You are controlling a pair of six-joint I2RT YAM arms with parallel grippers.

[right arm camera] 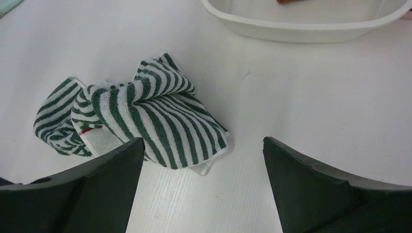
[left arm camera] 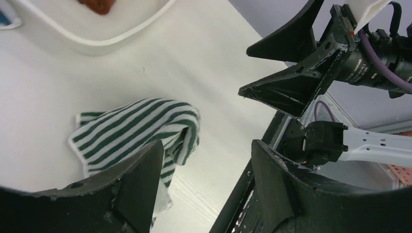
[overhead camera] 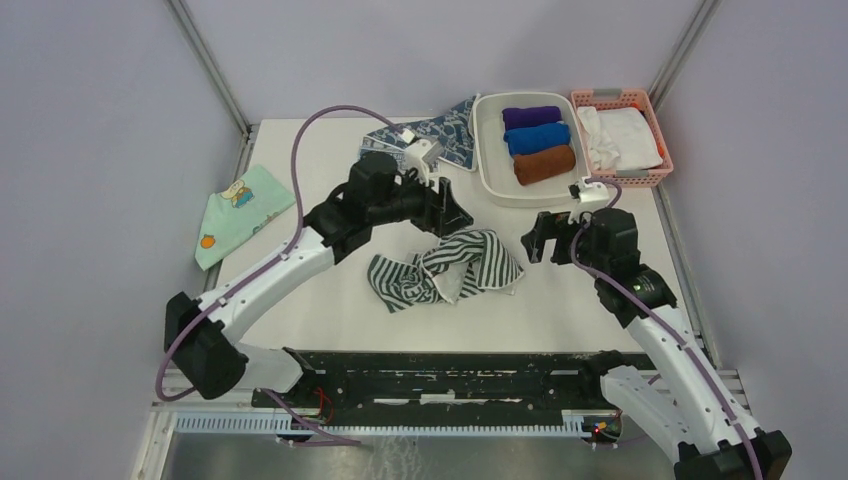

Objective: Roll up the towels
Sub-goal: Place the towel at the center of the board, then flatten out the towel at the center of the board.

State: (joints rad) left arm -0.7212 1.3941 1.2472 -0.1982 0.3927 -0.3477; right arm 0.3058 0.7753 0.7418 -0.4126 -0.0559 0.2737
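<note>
The left claw (overhead camera: 462, 220) and right claw (overhead camera: 531, 241) hang spread, empty, flanking the crumpled green-striped towel (overhead camera: 445, 268); its red tag (right arm camera: 85, 130) is too small to read.

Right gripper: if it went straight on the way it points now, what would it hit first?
The right gripper would most likely meet the striped towel, whose corner lies ahead between its open fingers. Depth is unclear, so it may touch the table first.

Bright, even overhead light; soft, faint shadows on the white bench (overhead camera: 330, 320). Wrist views sharp mid-frame, their near dark fingers (right arm camera: 73, 194) slightly blurred, edges bowed
</note>
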